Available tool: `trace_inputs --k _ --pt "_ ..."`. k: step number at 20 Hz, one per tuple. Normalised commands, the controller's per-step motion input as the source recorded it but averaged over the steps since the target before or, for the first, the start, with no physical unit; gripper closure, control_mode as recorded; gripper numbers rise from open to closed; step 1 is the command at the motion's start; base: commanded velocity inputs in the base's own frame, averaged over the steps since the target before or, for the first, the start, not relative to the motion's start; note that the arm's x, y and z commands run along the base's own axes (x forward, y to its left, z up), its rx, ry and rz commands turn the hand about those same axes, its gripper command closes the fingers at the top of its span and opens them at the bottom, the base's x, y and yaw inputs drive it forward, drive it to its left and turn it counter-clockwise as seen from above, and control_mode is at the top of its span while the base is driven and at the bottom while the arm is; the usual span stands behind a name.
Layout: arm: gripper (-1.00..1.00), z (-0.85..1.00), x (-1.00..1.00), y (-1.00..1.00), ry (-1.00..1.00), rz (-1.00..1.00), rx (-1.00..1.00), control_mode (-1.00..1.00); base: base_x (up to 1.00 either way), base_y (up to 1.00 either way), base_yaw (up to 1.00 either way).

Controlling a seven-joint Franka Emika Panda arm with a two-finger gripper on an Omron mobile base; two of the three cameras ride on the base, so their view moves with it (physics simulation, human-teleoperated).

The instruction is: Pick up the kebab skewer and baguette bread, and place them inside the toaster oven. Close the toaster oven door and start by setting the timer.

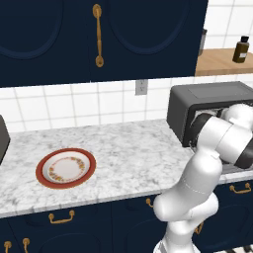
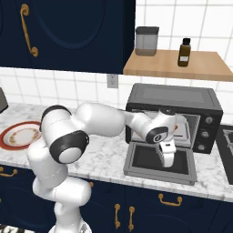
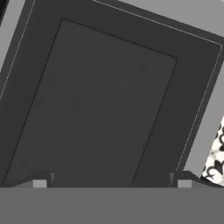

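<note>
Navy drawers with brass pulls (image 2: 169, 199) front the marble counter (image 1: 128, 148), where the oven door (image 2: 159, 162) lies dropped flat. The gripper (image 2: 167, 160) hangs just above its glass, pointing down — fingers (image 3: 40, 181) spread wide, nothing between them. Behind it the toaster oven (image 2: 175, 102) stands open by the tiled wall, the arm's wrist crossing its mouth; whether the skewer or bread lie inside cannot be told. Far left on the counter sits a red-rimmed plate (image 1: 65, 168). Above — a wooden shelf (image 2: 182, 66) holding a brown bottle (image 2: 184, 53) and a grey canister (image 2: 146, 41).
</note>
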Motion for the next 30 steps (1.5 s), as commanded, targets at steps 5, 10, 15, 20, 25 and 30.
trace_inputs --k 5,10,15,20,25,30 --pt "-1.0 -0.06 0.51 -0.26 0.0 0.0 0.0 -1.0 0.0 0.0 0.0" --pt "-1.0 0.0 0.55 -0.13 0.0 0.0 0.0 -1.0 0.0 0.0 0.0" --pt "-1.0 0.0 0.5 -0.01 0.0 0.0 0.01 -1.0 0.0 0.0 0.0" --pt "-1.0 -0.01 0.32 0.0 -0.01 0.0 0.0 -1.0 0.0 0.0 0.0" --pt "-1.0 0.0 -0.44 0.0 -0.03 0.0 0.0 -1.0 0.0 0.0 0.0" --pt "-1.0 0.1 -1.0 0.0 0.0 0.18 0.0 -1.0 0.0 0.0 0.0"
